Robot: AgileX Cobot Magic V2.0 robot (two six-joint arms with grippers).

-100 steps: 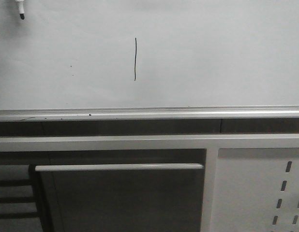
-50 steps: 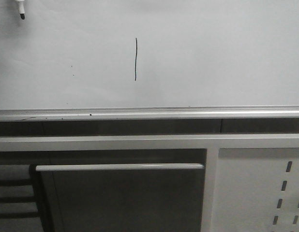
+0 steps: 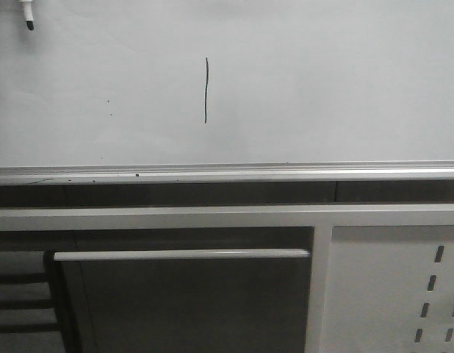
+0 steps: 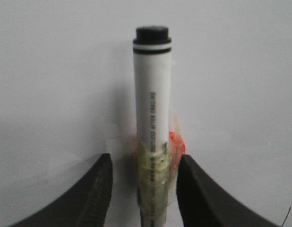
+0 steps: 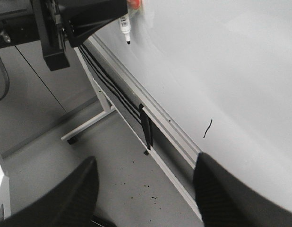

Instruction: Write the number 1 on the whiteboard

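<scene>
Front view: number 1 (image 3: 206, 90) drawn on whiteboard (image 3: 322, 81), left of centre, above the silver rail (image 3: 286, 173); only the marker (image 3: 26, 15) tip shows at the top left corner. Left wrist view shows the left tool (image 4: 144, 184) clamped on the marker's taped barrel. Right tool (image 5: 143, 189) gapes wide, holding nothing, angled toward the board.

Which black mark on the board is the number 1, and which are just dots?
The number 1 is the long straight upright line mid-whiteboard. The tiny specks to its left are only dots.
</scene>
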